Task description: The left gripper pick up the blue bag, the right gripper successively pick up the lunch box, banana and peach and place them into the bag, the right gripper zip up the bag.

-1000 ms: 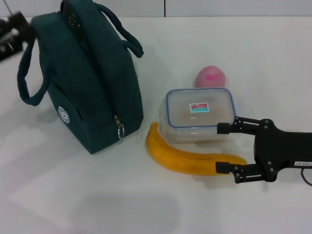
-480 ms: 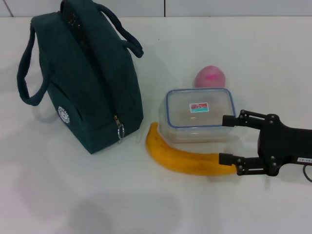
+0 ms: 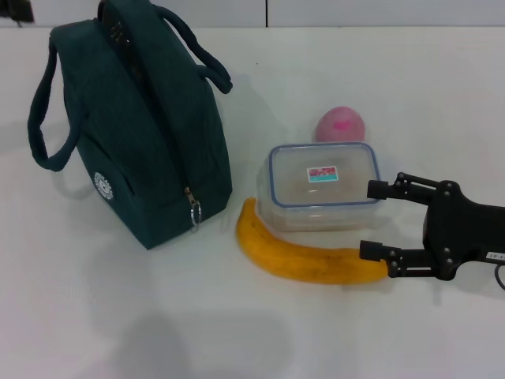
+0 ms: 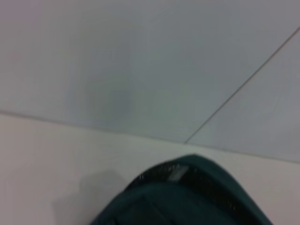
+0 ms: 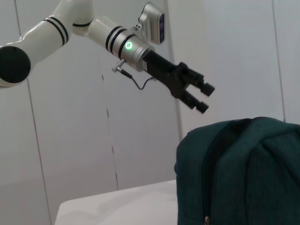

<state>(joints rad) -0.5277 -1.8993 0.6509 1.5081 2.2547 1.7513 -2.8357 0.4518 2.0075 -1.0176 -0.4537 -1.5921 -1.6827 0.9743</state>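
The dark blue bag (image 3: 134, 134) stands upright at the left of the table, its zipper pull (image 3: 194, 210) hanging at the front. The clear lunch box (image 3: 319, 185) with a blue rim sits in the middle. The banana (image 3: 304, 260) lies in front of it and the pink peach (image 3: 341, 124) behind it. My right gripper (image 3: 373, 221) is open and empty, low at the right. One finger is beside the lunch box's right edge, the other over the banana's end. My left gripper (image 5: 204, 97) is open and empty, raised above and behind the bag (image 5: 243, 173).
The white table (image 3: 118, 316) spreads out in front of and to the right of the objects. A wall stands behind the table (image 4: 140, 70). The bag's two handles (image 3: 47, 118) loop out at its left and top.
My left gripper has moved from beside the bag's left handle to the far top-left corner of the head view. My right gripper has drawn back a little to the right.
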